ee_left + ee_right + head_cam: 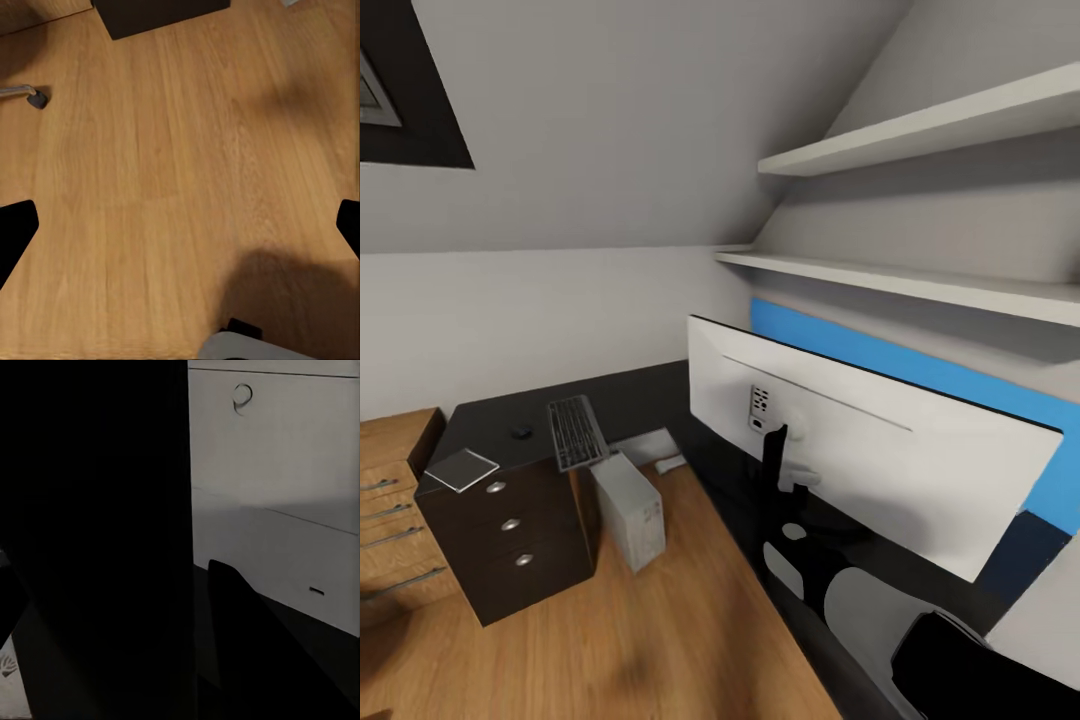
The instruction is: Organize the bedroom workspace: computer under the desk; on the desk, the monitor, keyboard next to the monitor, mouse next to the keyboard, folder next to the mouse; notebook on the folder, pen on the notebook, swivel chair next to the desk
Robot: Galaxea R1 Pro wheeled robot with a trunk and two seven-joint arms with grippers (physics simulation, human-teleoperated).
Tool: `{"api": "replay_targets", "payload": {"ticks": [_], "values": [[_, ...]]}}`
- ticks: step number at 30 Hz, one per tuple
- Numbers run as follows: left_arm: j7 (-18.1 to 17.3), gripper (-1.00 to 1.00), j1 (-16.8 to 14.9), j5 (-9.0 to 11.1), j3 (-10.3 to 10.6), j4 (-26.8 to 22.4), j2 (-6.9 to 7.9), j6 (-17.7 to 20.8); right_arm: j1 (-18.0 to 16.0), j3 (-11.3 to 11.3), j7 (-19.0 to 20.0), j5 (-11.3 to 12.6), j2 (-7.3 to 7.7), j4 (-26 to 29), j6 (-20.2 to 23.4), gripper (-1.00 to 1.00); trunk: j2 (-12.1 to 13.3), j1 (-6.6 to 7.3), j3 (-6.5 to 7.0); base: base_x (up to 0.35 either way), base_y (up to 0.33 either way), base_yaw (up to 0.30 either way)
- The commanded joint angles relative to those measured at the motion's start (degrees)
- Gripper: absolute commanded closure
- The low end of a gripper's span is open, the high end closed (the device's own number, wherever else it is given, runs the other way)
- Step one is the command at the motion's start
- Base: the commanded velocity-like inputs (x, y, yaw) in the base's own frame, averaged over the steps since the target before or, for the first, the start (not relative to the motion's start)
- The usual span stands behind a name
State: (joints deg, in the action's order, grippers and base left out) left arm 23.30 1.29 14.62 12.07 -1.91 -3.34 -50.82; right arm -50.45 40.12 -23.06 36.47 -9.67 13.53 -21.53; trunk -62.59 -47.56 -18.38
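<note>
"How much is getting done?"

"The monitor [880, 470] is standing on the surface [485, 418], showing its white back. The keyboard [576, 432], mouse [520, 432] and notebook [461, 468] are lying there too. I think the folder stacking is waiting."

"And the end effectors?"

"The left end effector [180, 225] is gaping wide, holding nothing. The right end effector [774, 452] is reaching by the monitor's stand; I cannot tell its grip."

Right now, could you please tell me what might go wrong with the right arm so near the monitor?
1. The right arm reaches in close behind the monitor, beside its black stand; a sideways sweep might tip or shift the screen.
2. The notebook lies at the outer corner of the desk, so a nudge could push it off.
</note>
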Motion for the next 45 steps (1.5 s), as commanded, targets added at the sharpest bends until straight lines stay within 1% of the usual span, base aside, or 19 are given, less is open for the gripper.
{"api": "replay_targets", "payload": {"ticks": [1, 35, 41, 45], "values": [[0.26, -1.0, 0.03, 0.41, 0.5, -0.11, 0.0, -0.07, -0.08, 0.92, -0.29, -0.17, 0.0, 0.1, -0.27, 1.0, -0.05, 0.03, -0.04, -0.285, -0.196, 0.0], [0.26, -1.0, 0.03, 0.5, 0.54, -0.11, 0.08, -0.01, -0.08, 1.01, -0.23, -0.26, 0.0, -0.06, -0.27, 1.0, -0.05, 0.03, -0.04, -0.284, -0.196, 0.0], [0.26, -1.0, 0.03, 0.58, 0.4, -0.11, 0.08, -0.07, -0.08, 1.01, -0.23, -0.26, 0.0, 0.0, -0.27, 1.0, -0.05, 0.03, -0.04, -0.069, -0.048, 0.0], [0.26, -1.0, 0.03, 0.52, 0.41, -0.11, 0.09, -0.07, -0.08, 1.01, -0.23, -0.26, 0.0, 0.01, -0.27, 1.0, -0.05, 0.03, -0.04, -0.112, 0.108, 0.0]]}}
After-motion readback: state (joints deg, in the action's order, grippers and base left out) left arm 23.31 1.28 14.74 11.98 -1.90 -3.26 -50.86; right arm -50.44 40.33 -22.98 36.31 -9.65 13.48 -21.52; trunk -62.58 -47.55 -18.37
